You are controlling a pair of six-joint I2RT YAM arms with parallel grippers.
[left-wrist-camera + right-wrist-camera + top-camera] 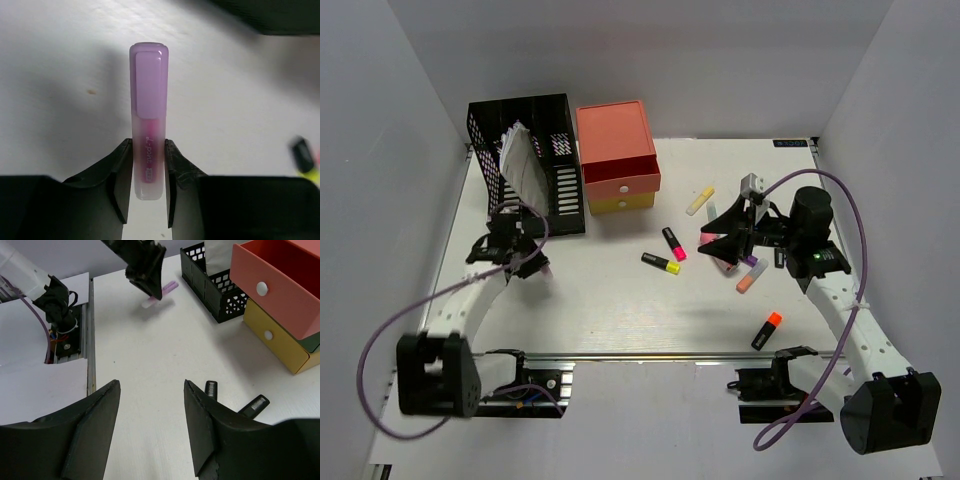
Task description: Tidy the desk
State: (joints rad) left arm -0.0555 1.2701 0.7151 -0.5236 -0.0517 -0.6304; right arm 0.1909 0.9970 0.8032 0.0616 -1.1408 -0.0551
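We see the desk spread beneath both arms and filling most of the top view, with everything else resting on it. At far left the rack stands against the back edge with white sheets upright in it, a sensible home for flat things. Just in front of it, the left gripper pinches a lilac highlighter by its lower barrel. Its fingers press on either side and the capped end sticks out ahead. Gripping low on the barrel leaves the long end free, which we judge suits dropping it into a slot or a drawer. The right wrist view shows the pen lifted off the surface, with its shadow below.

The drawers sit just beside the rack, which keeps storage together at the back and the front free for work.

Right of centre, the loose highlighters lie scattered at odd angles, so we take it the sorting is far from done. Above that cluster the right gripper hangs with its jaws spread and nothing between them, likely ready to come down on one of those pens.
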